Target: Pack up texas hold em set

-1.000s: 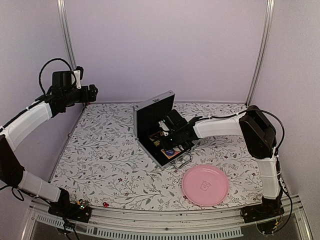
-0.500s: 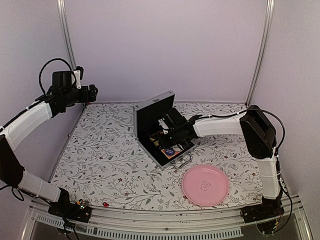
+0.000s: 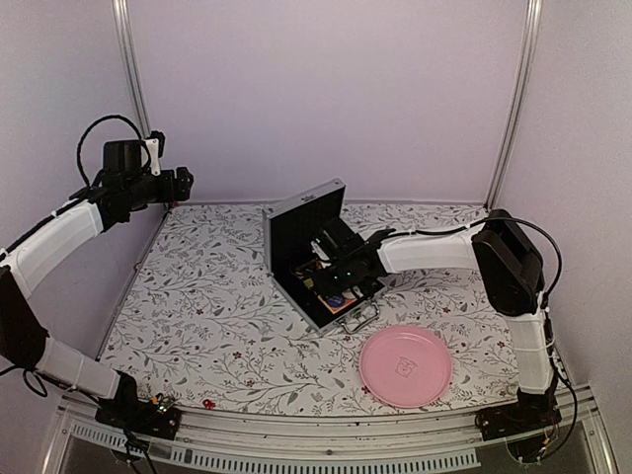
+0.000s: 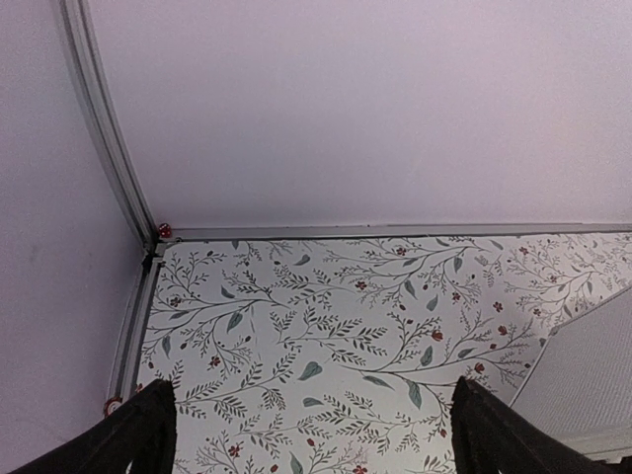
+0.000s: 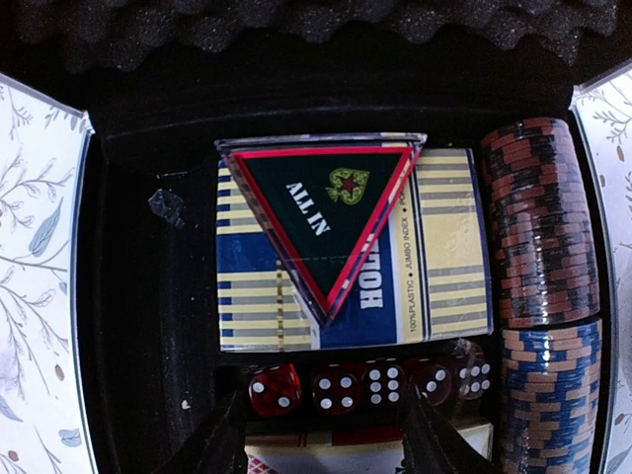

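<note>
- Pale lilac walls close in a desk [image 3: 197, 316] covered with a leaf-and-flower print.
- Mid-desk sits the small silver aluminium briefcase [image 3: 296, 232], its black-lined lid propped up and its tray facing the right arm.
- The right gripper [image 5: 324, 425] hangs low over that tray, fingers partly spread and gripping nothing.
- Its wrist camera looks straight down on a blue-and-yellow striped card deck [image 5: 434, 257].
- On top of the deck lies a dark triangular "ALL IN" marker with a red border [image 5: 326, 212].
- Just below the deck, five small red dice [image 5: 365, 383] line up in a row.
- Right of the cards, a column of red-and-dark chips [image 5: 538, 227] sits above blue-and-dark chips [image 5: 548, 395].
- The left gripper [image 4: 311, 415] is held high at the far-left corner, spread wide and empty.
- A round pink plate [image 3: 405, 365] lies near the front right, just beside the case.
</note>
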Robot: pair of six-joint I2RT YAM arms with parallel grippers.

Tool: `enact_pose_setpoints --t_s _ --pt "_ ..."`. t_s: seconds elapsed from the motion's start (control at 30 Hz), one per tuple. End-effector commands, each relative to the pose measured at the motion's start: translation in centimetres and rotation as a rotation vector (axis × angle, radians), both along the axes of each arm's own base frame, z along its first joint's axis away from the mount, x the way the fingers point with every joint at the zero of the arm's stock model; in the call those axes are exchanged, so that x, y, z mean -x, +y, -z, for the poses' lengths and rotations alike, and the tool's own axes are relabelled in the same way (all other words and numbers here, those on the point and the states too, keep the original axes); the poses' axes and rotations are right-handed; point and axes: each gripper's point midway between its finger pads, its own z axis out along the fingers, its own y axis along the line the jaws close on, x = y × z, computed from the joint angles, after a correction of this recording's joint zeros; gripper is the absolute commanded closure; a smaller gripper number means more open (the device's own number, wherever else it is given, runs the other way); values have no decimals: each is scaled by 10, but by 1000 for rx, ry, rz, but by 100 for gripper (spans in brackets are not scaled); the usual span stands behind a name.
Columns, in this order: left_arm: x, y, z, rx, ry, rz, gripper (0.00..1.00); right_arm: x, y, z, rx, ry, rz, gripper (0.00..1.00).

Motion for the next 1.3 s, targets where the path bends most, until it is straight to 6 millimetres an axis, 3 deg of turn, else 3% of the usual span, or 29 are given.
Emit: enact_pose_setpoints --t_s 0.0,0.93,1.07,1.27 --pt "-2 -6 7 -5 8 21 3 -1 2 11 50 -7 -5 45" --pt "-2 -6 7 -5 8 19 3 -14 -9 22 142 -42 89 41" --pt "-2 -5 8 -8 11 16 3 -13 -3 10 114 -46 73 38" --pt "-2 -4 6 -9 6 10 3 -11 13 -29 15 -69 9 34"
